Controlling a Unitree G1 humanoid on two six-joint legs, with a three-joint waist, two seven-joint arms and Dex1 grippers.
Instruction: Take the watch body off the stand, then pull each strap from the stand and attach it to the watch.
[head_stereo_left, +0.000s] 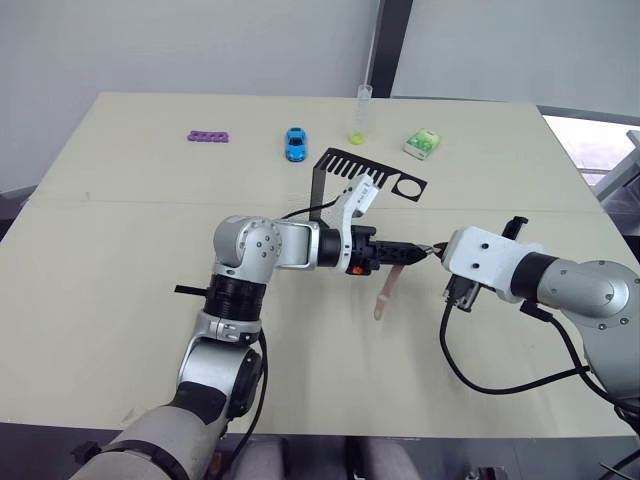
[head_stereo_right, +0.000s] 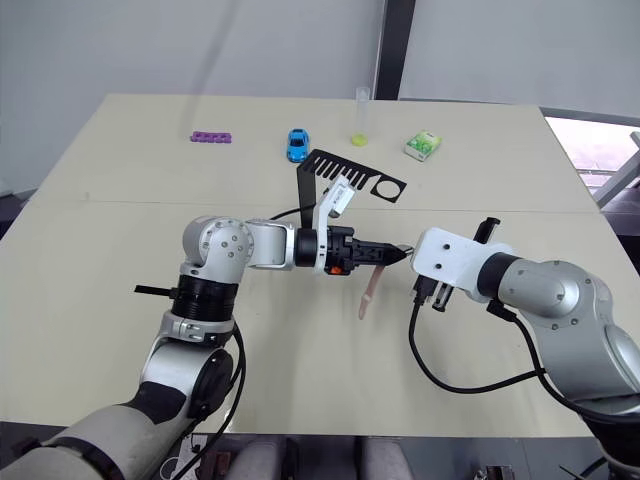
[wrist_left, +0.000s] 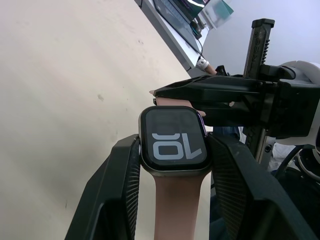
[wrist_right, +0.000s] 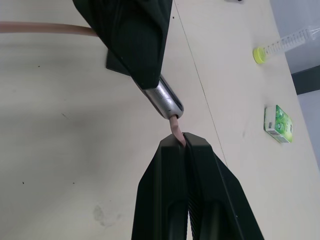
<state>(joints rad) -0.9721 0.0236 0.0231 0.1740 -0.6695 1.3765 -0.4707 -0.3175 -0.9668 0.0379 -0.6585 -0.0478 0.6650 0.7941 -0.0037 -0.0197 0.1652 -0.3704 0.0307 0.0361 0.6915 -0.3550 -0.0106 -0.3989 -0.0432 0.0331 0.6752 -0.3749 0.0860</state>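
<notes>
Both grippers meet above the table (head_stereo_left: 120, 250): left gripper (wrist_left: 172, 165) clamps the watch (wrist_left: 173, 145), one strap (head_stereo_left: 386, 295) hanging; right gripper (wrist_right: 186, 142) pinches the second strap (wrist_right: 176, 131) at its slot. Misalignment could bend it. Beyond, the stand (head_stereo_left: 365, 172) looks stripped.

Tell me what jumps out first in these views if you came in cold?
The two grippers meet nose to nose over the middle of the table: the left gripper clamps the watch body, one strap hanging from it. The right gripper pinches the second strap against the case's edge. Behind them the stand is bare.
</notes>
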